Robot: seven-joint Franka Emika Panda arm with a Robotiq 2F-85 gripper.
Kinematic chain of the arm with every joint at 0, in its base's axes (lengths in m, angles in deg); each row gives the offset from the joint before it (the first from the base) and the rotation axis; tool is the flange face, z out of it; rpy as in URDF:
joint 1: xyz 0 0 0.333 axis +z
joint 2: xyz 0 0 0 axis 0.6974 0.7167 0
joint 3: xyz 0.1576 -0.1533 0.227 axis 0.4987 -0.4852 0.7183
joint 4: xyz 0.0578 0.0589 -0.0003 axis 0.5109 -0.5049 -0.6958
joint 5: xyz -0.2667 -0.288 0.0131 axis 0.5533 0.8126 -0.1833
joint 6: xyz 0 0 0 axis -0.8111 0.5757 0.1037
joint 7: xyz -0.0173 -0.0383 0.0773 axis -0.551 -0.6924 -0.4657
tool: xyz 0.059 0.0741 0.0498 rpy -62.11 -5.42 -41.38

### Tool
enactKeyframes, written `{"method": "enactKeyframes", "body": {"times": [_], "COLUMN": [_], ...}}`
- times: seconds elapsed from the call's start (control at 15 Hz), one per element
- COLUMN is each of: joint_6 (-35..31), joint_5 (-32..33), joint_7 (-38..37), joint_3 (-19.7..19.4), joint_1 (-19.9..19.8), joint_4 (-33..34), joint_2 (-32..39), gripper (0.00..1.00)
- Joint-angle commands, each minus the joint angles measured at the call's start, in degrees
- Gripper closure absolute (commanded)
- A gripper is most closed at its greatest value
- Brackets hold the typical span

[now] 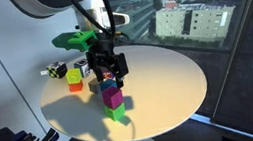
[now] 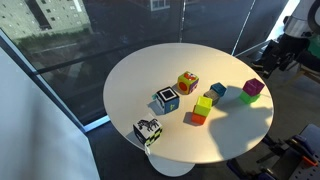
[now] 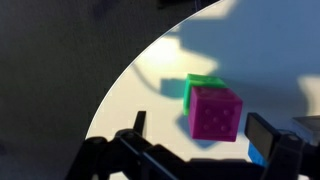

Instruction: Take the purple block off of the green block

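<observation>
The purple block (image 1: 113, 97) sits squarely on top of the green block (image 1: 119, 113), the two forming a small stack near the front edge of the round white table (image 1: 174, 84) in an exterior view. In the opposite view the same stack stands at the far right of the tabletop (image 2: 140, 70), purple block (image 2: 253, 87) over green block (image 2: 249, 98). The gripper (image 1: 108, 76) hangs directly above the stack with its jaws spread wide, holding nothing, and its fingertips are several centimetres above the purple block's top. In the wrist view the two dark fingers (image 3: 139, 122) come in from the bottom edge. The purple block (image 3: 214, 112) lies in the gap between them, somewhat closer to the right finger, with open table visible on either side of it and neither finger touching it. Only a strip of the green block (image 3: 200, 84) shows there, past the purple block's far edge. Left of the stack in the exterior view taken from across the table lie a dark blue block (image 2: 217, 91), a yellow-green block joined with an orange one (image 2: 202, 108), and three patterned cubes (image 2: 166, 99), all well apart from the gripper.
</observation>
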Motion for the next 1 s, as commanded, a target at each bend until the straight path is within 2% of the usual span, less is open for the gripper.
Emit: {"method": "enactKeyframes", "body": {"times": [0.0, 0.33, 0.4, 0.93], "joint_6": [-2.4, -1.7, -1.8, -1.6], "joint_5": [-2.8, -6.2, -4.3, -5.3], "joint_7": [2.8, 4.6, 2.5, 3.1], "joint_3": [-0.7, -1.0, -0.4, -0.5], "joint_1": [-0.3, -0.2, -0.2, -0.2], "joint_4": [-1.0, -0.5, -0.9, -0.6], "joint_2": [0.8, 1.4, 1.7, 2.1], "gripper": [0.0, 0.0, 0.0, 0.0]}}
